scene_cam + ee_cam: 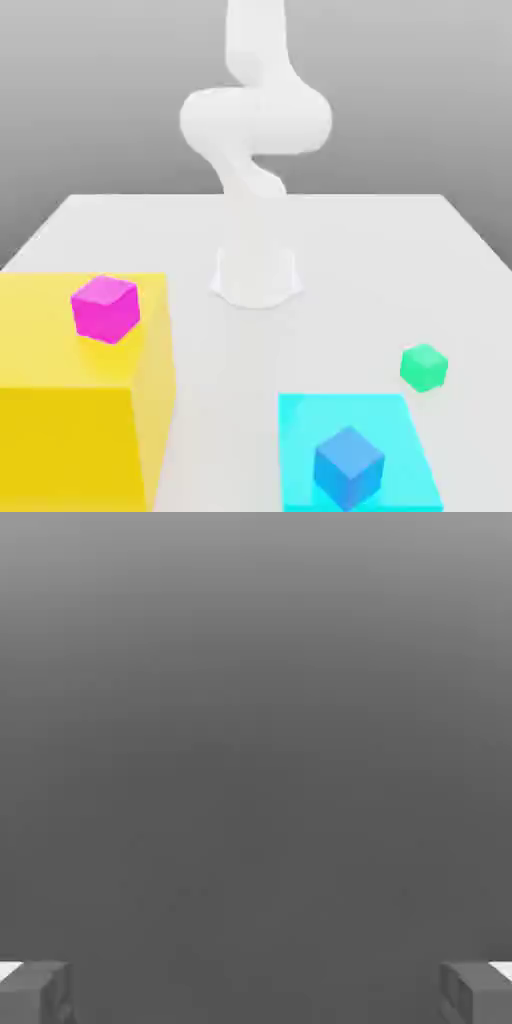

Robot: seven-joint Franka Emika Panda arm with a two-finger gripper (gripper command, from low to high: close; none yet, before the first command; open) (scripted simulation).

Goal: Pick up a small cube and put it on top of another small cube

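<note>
Presently the pincer [256,994] is standing wide open and gripping nothing, while the green cube [424,368] is lying on the table [225,365] at the exterior view's lower right. The magenta cube [106,309] is sitting atop the yellow block [65,440] at lower left; a low approach could be striking that block, and a hasty release could be tipping the green cube off. Counting up: three small cubes, one block, one cyan patch [340,410], one arm [256,120].

Smooth white arm [256,120], rounded joints
</note>
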